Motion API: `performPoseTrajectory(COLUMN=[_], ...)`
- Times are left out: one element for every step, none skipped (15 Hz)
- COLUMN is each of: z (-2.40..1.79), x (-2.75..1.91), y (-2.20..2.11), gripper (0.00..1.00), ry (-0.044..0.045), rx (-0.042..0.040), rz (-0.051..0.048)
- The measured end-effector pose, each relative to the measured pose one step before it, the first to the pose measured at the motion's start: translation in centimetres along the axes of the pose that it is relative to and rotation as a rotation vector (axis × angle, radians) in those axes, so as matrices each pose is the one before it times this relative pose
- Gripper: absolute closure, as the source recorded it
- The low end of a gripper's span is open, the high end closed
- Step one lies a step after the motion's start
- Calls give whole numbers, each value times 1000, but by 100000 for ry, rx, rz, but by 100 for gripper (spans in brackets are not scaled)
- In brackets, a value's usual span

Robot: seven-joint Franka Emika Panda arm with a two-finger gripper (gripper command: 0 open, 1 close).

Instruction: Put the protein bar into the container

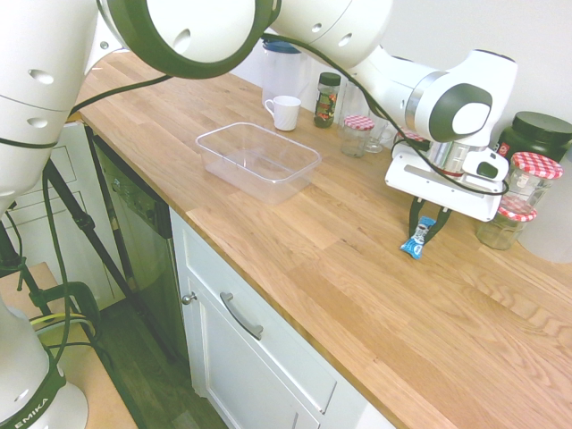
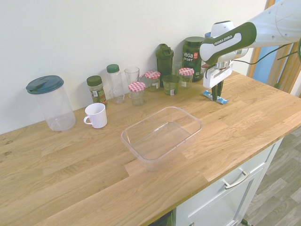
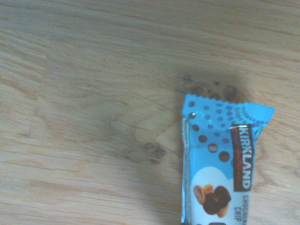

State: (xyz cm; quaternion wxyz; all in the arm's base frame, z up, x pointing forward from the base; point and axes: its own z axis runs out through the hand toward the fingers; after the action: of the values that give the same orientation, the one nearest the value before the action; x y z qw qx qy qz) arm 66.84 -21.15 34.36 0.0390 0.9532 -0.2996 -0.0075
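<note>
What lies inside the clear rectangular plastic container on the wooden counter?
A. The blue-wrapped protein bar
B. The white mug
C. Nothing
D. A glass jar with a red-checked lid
C: the clear rectangular plastic container is empty; the blue-wrapped protein bar lies on the counter under the gripper.

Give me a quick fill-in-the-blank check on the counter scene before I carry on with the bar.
1. The protein bar has a wrapper that is mainly ____ in colour.
2. The container on the counter has ____ inside it.
3. The gripper points straight ____, its fingers either side of the bar.
4. The mug beside the pitcher is ____ in colour.

Missing words: blue; nothing; down; white
</note>
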Motion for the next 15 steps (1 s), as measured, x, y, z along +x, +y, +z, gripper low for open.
performPoseTrajectory(z=[-11, -32, -33, -106, -421, -952, -1432, -1772, -1867, -1546, -1427, -1051, -925, -663, -361], x=[14, 27, 46, 58, 33, -3, -85, -339, -706, -1021, -1397, -1486, -1579, -1752, -1730], y=[2, 8, 34, 41, 41, 87, 35, -112, -239, -464, -813, -931, -1079, -1362, -1346], gripper=[100, 100, 100, 100, 100, 100, 100, 100, 100, 100, 100, 100, 100, 100, 100], ry=[127, 197, 345, 565, 819, 1288, 1670, 1617, 1241, 840, 789, 412, 343, 412, 193], rx=[-15, 7, -68, -105, 108, 418, 704, 937, 861, 610, 118, -253, -47, 39, 222], rz=[-21, -3, -12, -66, -60, 9, -75, -360, -676, -876, -946, -1001, -557, -408, -394])
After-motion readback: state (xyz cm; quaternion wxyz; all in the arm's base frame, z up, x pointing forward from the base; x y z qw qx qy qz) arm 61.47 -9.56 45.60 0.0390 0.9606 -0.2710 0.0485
